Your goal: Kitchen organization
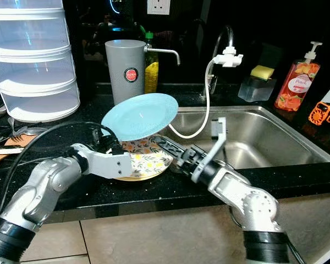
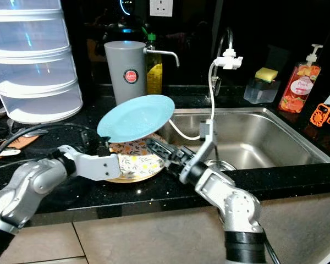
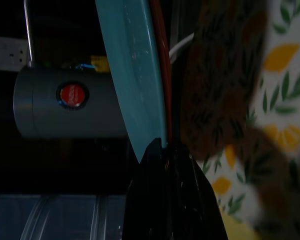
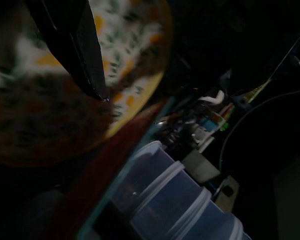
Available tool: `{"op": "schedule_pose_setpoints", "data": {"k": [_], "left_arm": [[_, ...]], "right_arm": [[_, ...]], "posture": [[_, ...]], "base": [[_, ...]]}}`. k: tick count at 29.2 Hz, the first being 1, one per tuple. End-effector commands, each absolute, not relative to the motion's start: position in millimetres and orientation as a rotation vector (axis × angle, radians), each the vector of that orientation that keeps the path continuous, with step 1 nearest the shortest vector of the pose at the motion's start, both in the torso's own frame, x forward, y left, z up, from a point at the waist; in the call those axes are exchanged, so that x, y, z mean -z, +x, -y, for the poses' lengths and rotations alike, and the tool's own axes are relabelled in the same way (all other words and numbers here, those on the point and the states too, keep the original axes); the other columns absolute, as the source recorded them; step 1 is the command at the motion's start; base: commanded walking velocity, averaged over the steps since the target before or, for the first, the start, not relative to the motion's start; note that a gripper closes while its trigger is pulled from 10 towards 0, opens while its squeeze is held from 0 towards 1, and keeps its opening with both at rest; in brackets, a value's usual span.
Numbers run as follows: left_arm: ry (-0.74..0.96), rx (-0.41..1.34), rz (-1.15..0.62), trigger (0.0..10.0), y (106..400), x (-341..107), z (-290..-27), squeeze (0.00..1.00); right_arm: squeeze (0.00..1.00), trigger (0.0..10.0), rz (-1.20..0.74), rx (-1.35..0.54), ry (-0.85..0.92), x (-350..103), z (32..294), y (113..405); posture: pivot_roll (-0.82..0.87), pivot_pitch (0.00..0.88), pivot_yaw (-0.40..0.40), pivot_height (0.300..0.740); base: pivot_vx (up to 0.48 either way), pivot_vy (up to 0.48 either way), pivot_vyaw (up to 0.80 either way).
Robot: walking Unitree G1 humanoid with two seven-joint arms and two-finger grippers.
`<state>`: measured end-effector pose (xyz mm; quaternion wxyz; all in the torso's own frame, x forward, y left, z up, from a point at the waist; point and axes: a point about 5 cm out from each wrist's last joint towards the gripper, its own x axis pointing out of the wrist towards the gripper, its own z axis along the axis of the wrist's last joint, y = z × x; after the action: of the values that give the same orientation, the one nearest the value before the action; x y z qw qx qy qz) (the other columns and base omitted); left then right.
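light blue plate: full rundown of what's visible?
The light blue plate is round, plain and glossy, likely ceramic or melamine, with a reddish underside seen from the left wrist. It is tilted up above the lemon-print plate on the black counter, left of the sink. The left tool grips its lower edge.

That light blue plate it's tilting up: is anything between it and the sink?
Nothing visible blocks the light blue plate on its way to the sink except the white faucet hose and the right gripper and its arm, reaching under the plate's sink-side edge.
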<state>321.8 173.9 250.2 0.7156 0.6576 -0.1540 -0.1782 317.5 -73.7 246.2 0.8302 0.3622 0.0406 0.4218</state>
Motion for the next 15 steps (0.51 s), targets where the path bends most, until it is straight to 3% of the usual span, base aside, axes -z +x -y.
{"op": "schedule_pose_setpoints", "data": {"k": [1, 9, 15], "left_arm": [[1.449, 0.423, 0.382, 10.0, 323, -248, -161, 0.0], [1.412, 0.569, 0.423, 10.0, 313, -235, -131, 0.0], [1.392, 0.58, 0.435, 10.0, 310, -234, -126, 0.0]], "right_arm": [[0.0, 10.0, -0.123, -0.868, 0.779, -242, 72, 321], [0.0, 10.0, -0.128, -0.72, 0.745, -242, 70, 336], [0.0, 10.0, -0.12, -0.507, 0.683, -236, 90, 351]], "posture": [[0.1, 0.064, -0.069, 0.74], [0.1, 0.064, -0.07, 0.74], [0.1, 0.064, -0.068, 0.74]], "base": [[0.0, 0.0, 0.0], [0.0, 0.0, 0.0], [0.0, 0.0, 0.0]]}}
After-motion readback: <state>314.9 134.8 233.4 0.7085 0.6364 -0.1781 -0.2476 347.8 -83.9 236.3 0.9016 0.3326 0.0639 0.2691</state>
